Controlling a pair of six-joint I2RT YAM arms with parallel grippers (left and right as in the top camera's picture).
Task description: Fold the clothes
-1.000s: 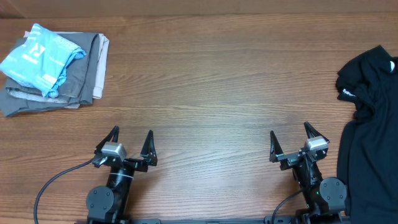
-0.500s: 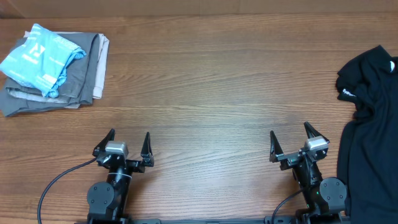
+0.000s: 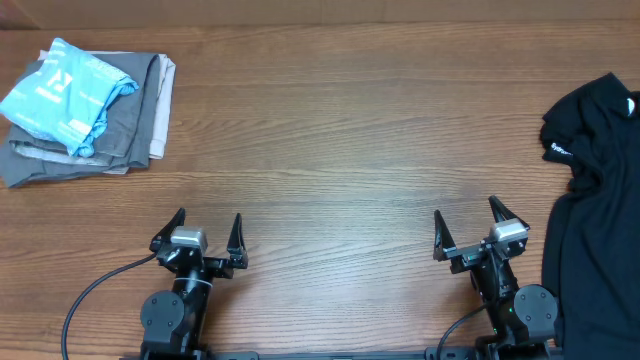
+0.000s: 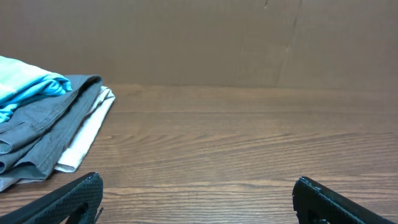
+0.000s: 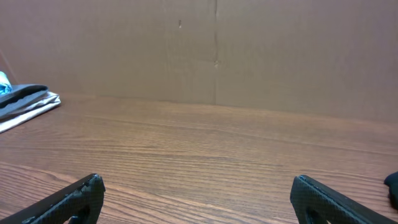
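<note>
Left pincer (image 3: 208, 215) and right pincer (image 3: 465, 208) are idling wide-spread, empty, likely because the light blue cotton T-shirt (image 3: 65, 90) is lying folded at the far-left corner.

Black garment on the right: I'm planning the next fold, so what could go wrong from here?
The black garment lies crumpled and runs past the overhead view's edge, so the open right end effector may pinch bunched layers. The light blue T-shirt sits rumpled atop the folded stack; the left end effector passing there could dislodge it.
</note>
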